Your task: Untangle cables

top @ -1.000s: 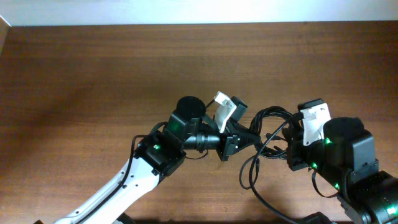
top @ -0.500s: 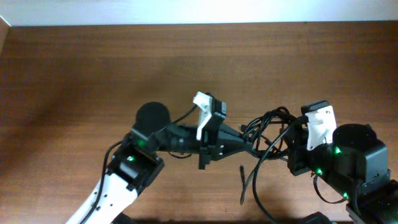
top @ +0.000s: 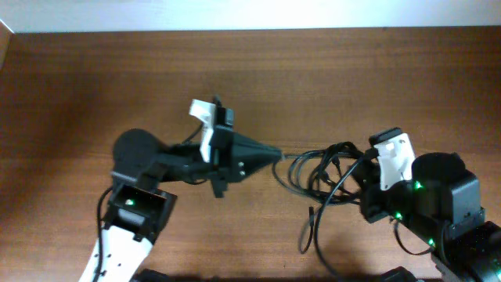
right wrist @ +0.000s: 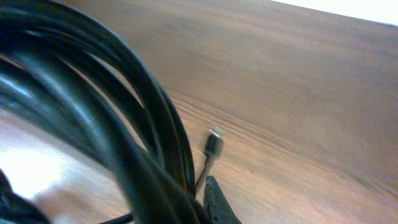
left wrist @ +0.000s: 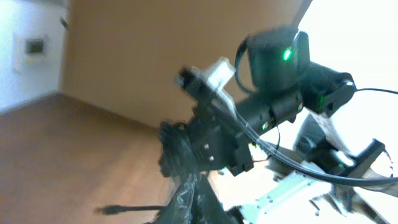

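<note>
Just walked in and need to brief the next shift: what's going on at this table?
Two robot arms are working on a tangle of black cables on the wooden table. The right gripper is shut on the bundle's right side; the left gripper is shut on one strand leading out of its left edge. The cables are not yet untangled, and one loose plug end hangs in the air in front of the bundle.
</note>
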Controlling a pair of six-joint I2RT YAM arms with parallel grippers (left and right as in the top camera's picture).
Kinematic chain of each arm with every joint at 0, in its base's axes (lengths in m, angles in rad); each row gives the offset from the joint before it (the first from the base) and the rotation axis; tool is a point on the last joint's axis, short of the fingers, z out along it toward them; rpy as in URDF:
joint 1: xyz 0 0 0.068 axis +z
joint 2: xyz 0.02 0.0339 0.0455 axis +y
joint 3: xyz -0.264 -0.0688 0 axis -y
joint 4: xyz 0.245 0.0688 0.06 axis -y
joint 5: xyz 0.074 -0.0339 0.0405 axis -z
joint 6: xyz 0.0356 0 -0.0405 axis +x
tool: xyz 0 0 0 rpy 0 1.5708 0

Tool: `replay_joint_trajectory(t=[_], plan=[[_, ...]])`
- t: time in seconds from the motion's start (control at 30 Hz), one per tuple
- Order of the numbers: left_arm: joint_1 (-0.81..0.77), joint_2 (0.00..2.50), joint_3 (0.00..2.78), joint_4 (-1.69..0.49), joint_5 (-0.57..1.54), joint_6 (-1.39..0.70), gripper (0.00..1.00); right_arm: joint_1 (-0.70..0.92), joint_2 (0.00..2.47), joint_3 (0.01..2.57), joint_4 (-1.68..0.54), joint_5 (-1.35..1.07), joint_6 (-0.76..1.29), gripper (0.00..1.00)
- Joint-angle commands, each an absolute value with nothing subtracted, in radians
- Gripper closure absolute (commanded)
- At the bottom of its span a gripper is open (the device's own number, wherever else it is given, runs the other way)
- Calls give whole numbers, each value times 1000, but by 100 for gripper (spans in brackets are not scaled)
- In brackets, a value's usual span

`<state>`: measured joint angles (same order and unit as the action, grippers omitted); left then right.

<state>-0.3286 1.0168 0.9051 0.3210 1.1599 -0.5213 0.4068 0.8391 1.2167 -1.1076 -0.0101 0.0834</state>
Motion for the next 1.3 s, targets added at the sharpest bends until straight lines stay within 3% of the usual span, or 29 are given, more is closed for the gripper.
replay_joint_trajectory(t=[0.0,0.1,0.13,0.2,0.3,0.4,0.83,1.07,1.1,1.17,1.27], plan=[[-204,949,943,300,1175,-519,98,379,841,1195,-1120,174,109,96],[-185,949,943,187,1206,-518,73,379,841,1195,-1119,174,109,96],[-185,950,943,168,1241,-499,52,379,841,1195,-1119,174,109,96],[-185,949,943,73,1303,-404,1,379,841,1195,-1115,173,122,96],[-188,949,943,-210,1240,-271,1,379,841,1195,-1069,156,167,96],[-192,949,943,-313,1179,-259,1,379,841,1195,-1013,104,167,96],[-540,979,943,-325,526,-555,1,379,841,1195,-953,-72,178,96],[-665,1094,943,-167,530,-569,1,379,841,1195,-956,-41,169,96],[-665,1094,943,-154,530,-569,15,379,842,1195,-962,-41,169,96],[-665,1093,943,-149,530,-569,66,379,842,1195,-972,-41,169,96],[-665,1094,943,-146,530,-569,100,379,842,1195,-979,-41,169,96]])
